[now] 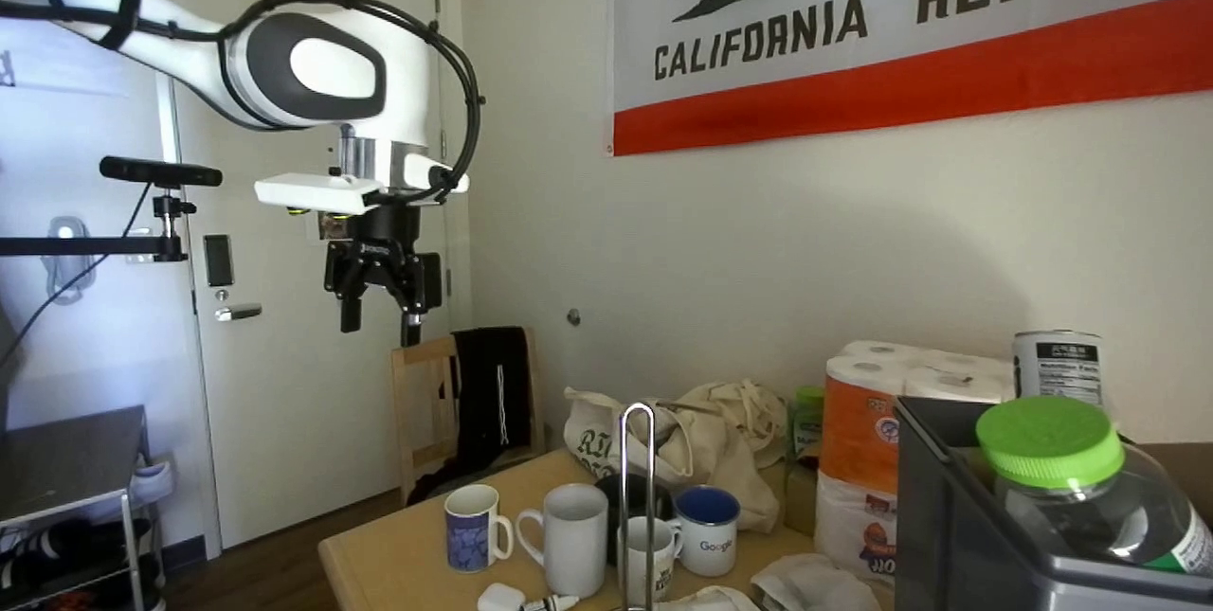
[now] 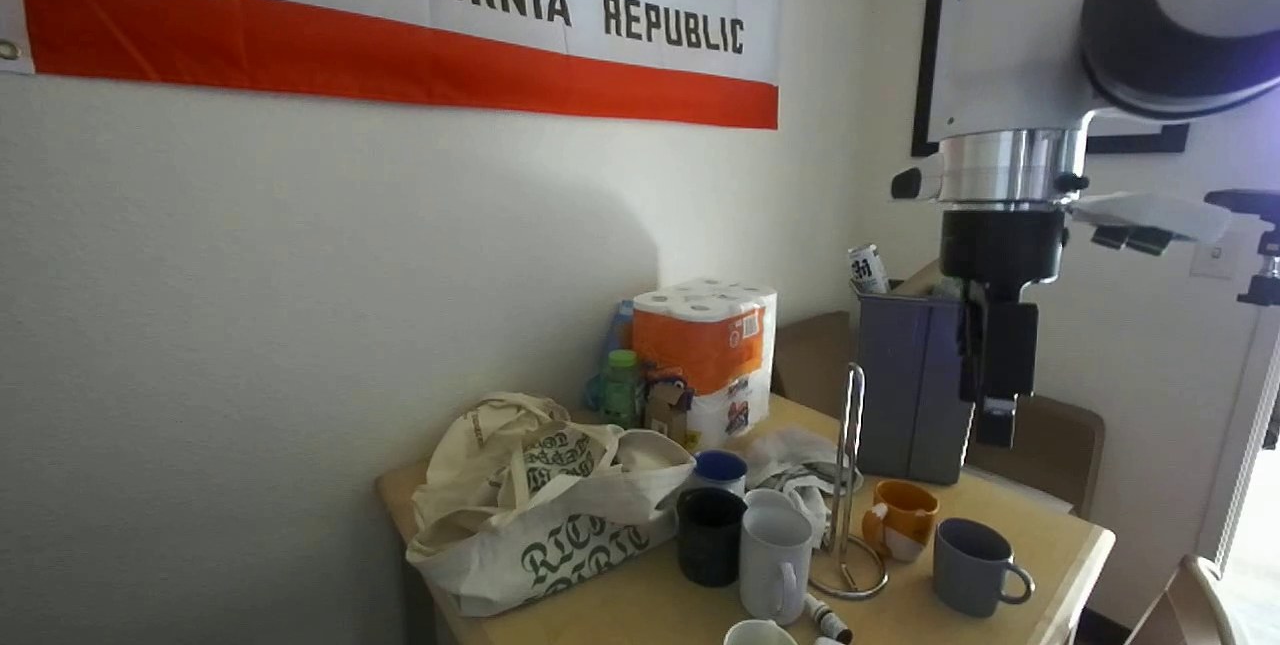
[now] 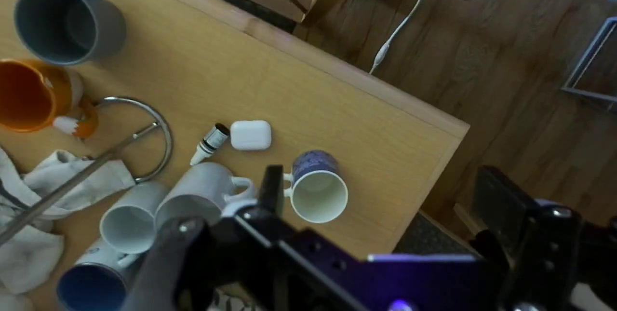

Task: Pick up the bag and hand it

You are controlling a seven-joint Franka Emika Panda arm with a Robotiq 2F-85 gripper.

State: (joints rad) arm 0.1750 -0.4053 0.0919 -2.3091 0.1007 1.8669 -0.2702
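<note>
One gray mug (image 2: pixel 970 565), one orange mug (image 2: pixel 900 523), one black mug (image 2: pixel 711 540), one tall white mug (image 1: pixel 575 540), one smaller white mug (image 3: pixel 132 224), one blue-lined mug (image 1: pixel 707 535) and one floral mug (image 1: pixel 469 530) are standing on the wooden table (image 1: pixel 398 559), making seven. One white case (image 3: pixel 251 135) and one black-ended tube (image 3: pixel 210 143) are lying near the tall white mug, and one metal stand (image 3: pixel 58 194) is rising among the mugs. One green-lidded jar (image 1: pixel 1071 507) is sitting in one gray bin (image 1: pixel 933 497). One pack of paper rolls (image 2: pixel 700 355) is standing near the wall. One bag (image 2: pixel 560 525), a cream tote with dark lettering, is slumping on the table's wall side, just beside the black mug; whether the cloth heap (image 1: pixel 744 417) behind is belonging to it, I cannot tell.

One white arm (image 1: pixel 327 71) is reaching in from the upper left of an exterior view, its wrist bending so that one gripper (image 1: pixel 381 322) is pointing straight down, hanging well above the table and well apart from the bag. Its two black fingers (image 1: pixel 351 314) are standing wide apart.
</note>
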